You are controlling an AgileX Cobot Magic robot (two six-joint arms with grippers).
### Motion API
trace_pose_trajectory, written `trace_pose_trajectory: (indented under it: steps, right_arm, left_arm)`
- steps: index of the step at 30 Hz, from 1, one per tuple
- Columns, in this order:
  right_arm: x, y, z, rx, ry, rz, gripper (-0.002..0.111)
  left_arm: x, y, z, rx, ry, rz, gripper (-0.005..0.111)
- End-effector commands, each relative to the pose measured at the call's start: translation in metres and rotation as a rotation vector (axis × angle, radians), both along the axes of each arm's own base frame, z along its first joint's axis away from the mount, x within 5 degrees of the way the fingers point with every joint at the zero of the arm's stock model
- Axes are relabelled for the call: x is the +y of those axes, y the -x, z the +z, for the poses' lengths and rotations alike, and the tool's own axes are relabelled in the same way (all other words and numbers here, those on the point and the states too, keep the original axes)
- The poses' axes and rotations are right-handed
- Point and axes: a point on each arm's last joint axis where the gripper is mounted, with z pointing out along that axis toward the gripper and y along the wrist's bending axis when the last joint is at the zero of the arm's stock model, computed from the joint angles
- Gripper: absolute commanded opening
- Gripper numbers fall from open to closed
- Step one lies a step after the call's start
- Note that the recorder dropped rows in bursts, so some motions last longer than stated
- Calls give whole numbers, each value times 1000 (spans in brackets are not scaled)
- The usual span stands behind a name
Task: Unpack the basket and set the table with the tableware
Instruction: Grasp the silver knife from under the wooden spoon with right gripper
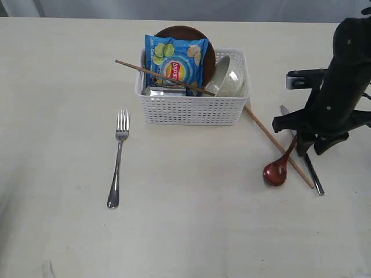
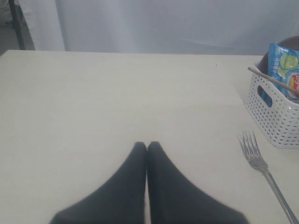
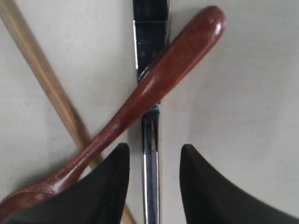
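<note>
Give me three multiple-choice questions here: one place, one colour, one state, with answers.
1. Where is the steel fork? A on the pale beige table, left of the white perforated plastic basket; B inside the basket; C on a chair.
2. The crinkly chip bag is what colour? A blue; B black; C purple.
3. How is the right end effector? A shut on the fork; B open above the steel knife; C shut, empty.
Answers: 1 A, it lies on bare tabletop; 2 A, blue wrapper; 3 B, a gap shows.
</note>
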Motion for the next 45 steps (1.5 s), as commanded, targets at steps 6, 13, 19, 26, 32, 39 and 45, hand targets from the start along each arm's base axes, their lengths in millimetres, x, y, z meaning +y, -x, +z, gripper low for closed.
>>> trace_pose_trajectory:
  steps: [6, 13, 19, 26, 32, 39, 45]
  right_arm:
    - [0, -8, 0, -90, -11, 16, 36]
    - [1, -11, -19, -51, -12, 8, 36]
    - [10, -15, -31, -53, -23, 17, 23]
    - [17, -12, -40, -41, 63, 73, -1]
    - [16, -13, -5, -129, 53, 79, -1]
    - [15, -7, 24, -171, 49, 70, -1]
    - [12, -1, 43, -186, 55, 38, -1]
  left_arm:
    - [0, 0, 0, -11, -4, 2, 0]
    - [0, 0, 0, -11, -4, 2, 0]
    - [0, 0, 0, -11, -4, 2, 0]
    - [0, 0, 0, -11, -4, 2, 0]
    - [0, 0, 0, -11, -4, 2, 0]
    - [0, 0, 0, -11, -4, 2, 0]
    - [0, 0, 0, -11, -4, 2, 0]
